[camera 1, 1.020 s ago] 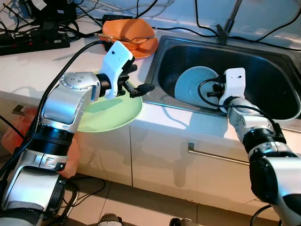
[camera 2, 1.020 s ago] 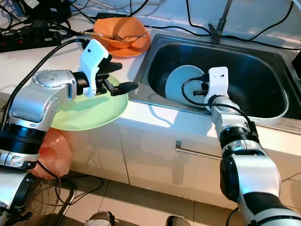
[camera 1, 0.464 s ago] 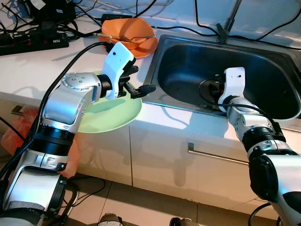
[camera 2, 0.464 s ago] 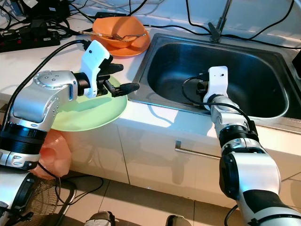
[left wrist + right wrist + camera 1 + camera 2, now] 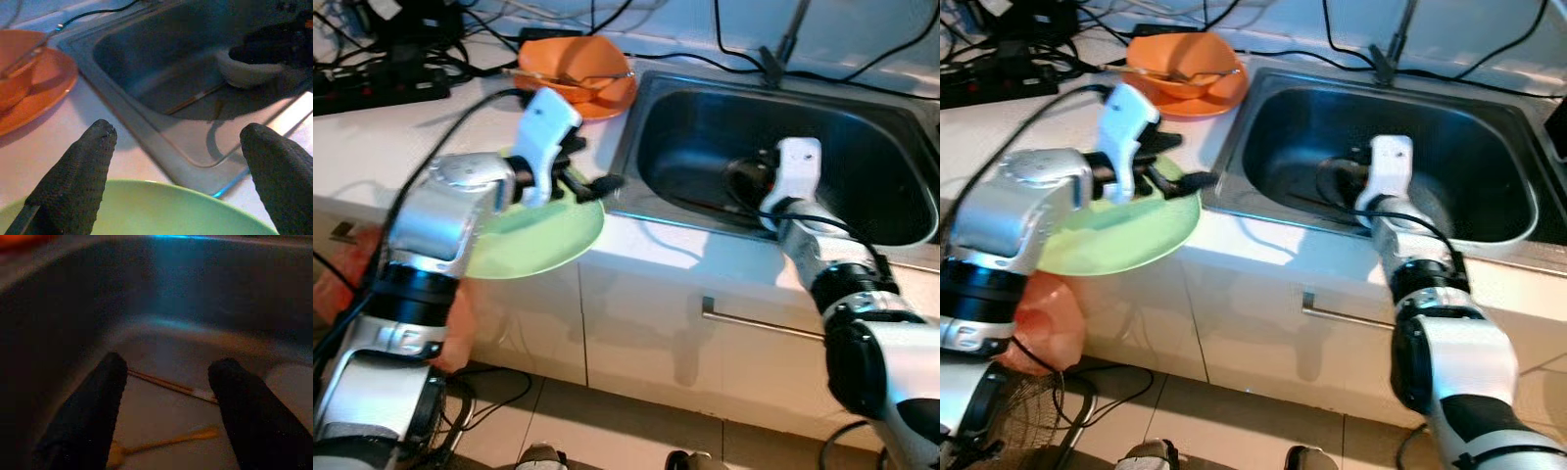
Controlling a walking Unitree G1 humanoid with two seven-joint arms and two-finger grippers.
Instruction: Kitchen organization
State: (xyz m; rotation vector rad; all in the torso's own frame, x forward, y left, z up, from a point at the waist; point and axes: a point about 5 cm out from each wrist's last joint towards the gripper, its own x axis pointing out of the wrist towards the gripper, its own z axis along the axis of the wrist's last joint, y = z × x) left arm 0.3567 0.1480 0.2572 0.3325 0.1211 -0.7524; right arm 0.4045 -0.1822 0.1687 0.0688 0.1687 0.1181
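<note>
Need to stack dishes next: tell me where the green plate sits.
The green plate lies on the counter's front edge, left of the sink, below the left gripper.

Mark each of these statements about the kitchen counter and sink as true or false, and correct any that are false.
1. The left gripper is open above the green plate. True.
2. The green plate lies inside the sink. False: it sits on the white counter, overhanging its front edge.
3. Chopsticks lie on the sink floor ahead of the right gripper. True.
4. The orange bowl is stacked on the green plate. False: it sits on an orange plate further back, beside the sink.
5. The right gripper is shut on a spoon. False: its fingers are apart, holding nothing.
</note>
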